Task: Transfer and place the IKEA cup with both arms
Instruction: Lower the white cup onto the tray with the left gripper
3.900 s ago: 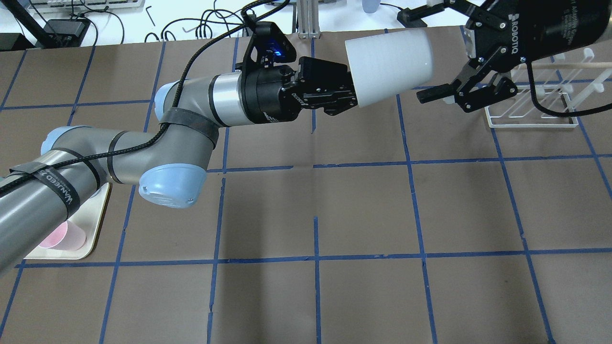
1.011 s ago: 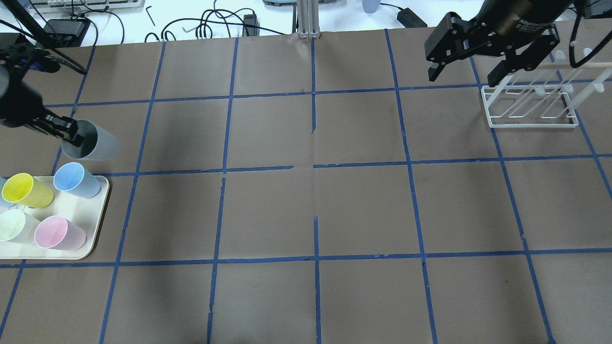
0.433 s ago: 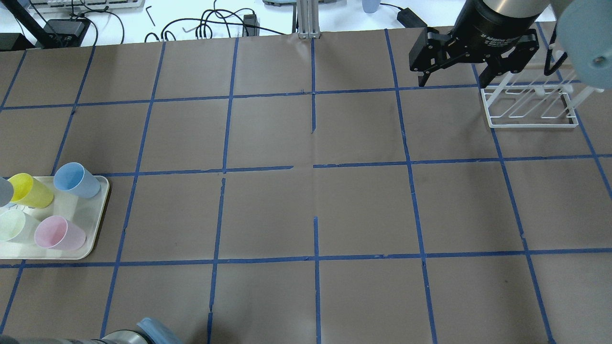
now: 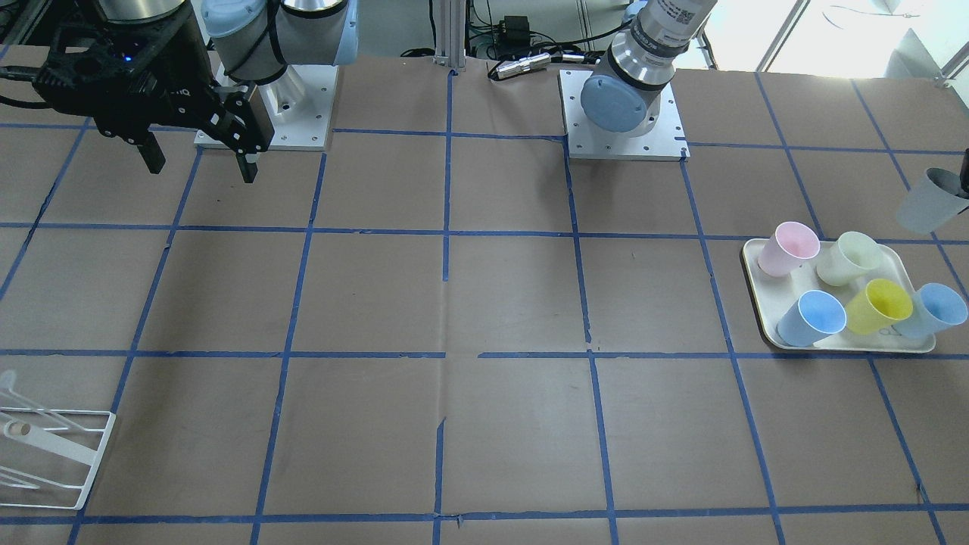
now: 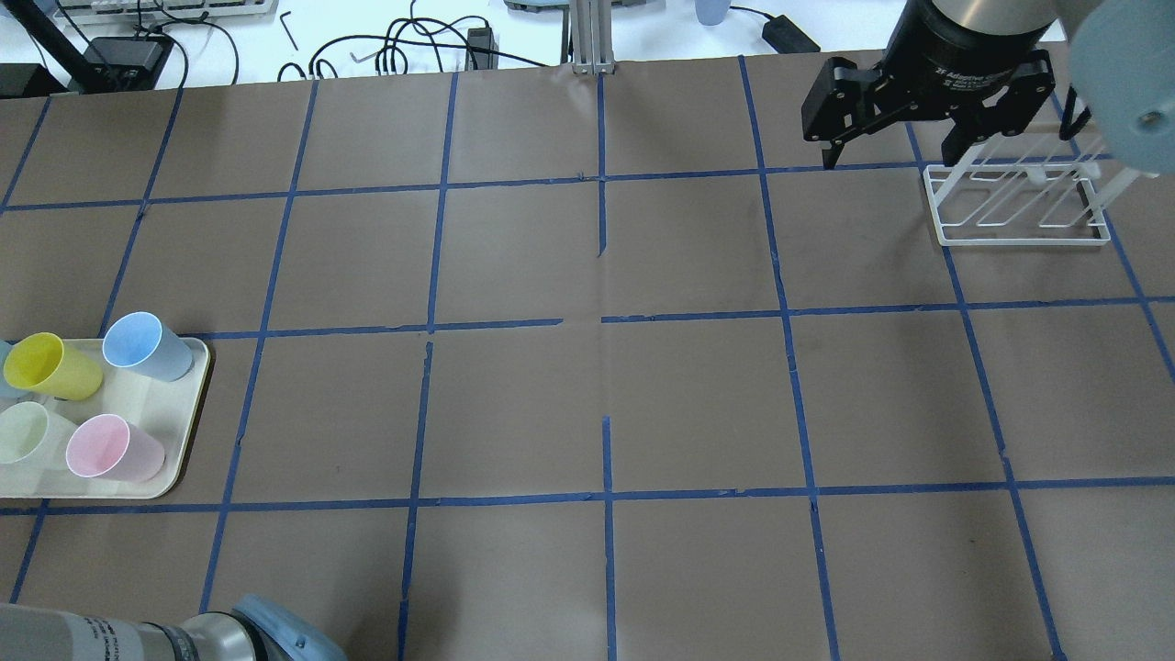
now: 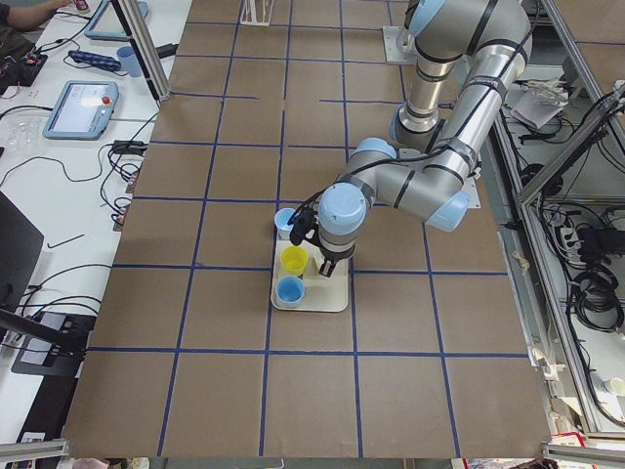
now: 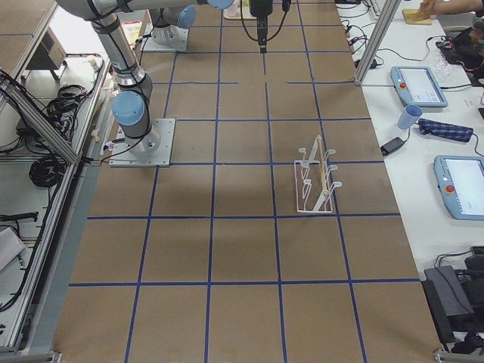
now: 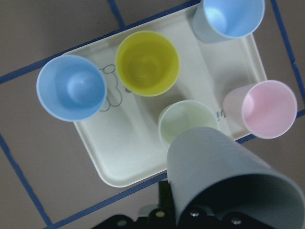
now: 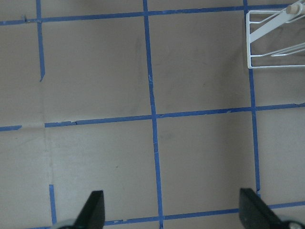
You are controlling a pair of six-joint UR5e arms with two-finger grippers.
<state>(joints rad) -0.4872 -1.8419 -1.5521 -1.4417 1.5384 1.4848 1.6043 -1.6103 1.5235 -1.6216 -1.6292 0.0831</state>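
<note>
my left fingers (image 8: 164, 205) grip grey cup (image 8: 228, 176) by rim, tilted, above edge of tray (image 8: 119, 157) with coloured cups (image 8: 147, 62); right fingers (image 9: 94, 209) spread wide, empty, above worktop (image 9: 95, 95), near white rack (image 9: 271, 43).

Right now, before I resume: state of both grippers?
Left gripper: closed, holding the grey IKEA cup.
Right gripper: open, empty.

Front view: left gripper (image 4: 964, 174) cut by right frame edge, only a dark sliver at IKEA cup (image 4: 927, 203) rim; white rack (image 4: 53, 446) cut at left. Left wrist view: IKEA cup hides fingers, part of pale green cup (image 8: 186, 121).
</note>
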